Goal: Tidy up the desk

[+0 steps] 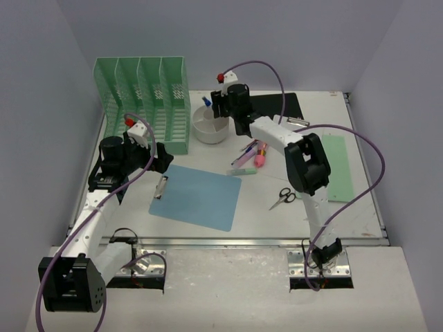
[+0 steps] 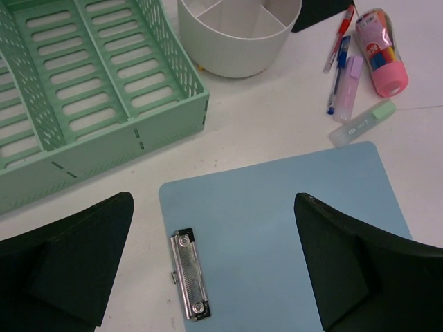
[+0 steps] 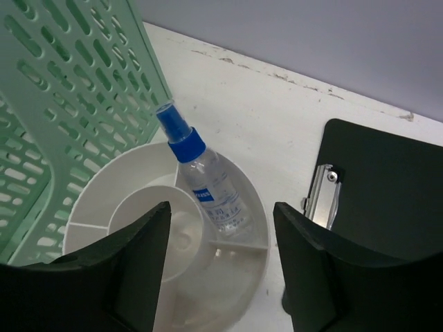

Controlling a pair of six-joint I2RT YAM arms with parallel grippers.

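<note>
Right gripper spread, empty, above spray bottle leaning in white organiser; left gripper spread wide over blue clipboard.

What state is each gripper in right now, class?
Left gripper: open, empty, above the blue clipboard.
Right gripper: open, empty, above the cup holding the bottle.

Pale lavender walls are closing in the space on three sides: the left wall, the back wall and the right wall. Soft, even light is falling across everything, throwing only faint shadows. The white desk is sitting between them, its paint looking scuffed along the back edge, a metal rail running along its front.
</note>
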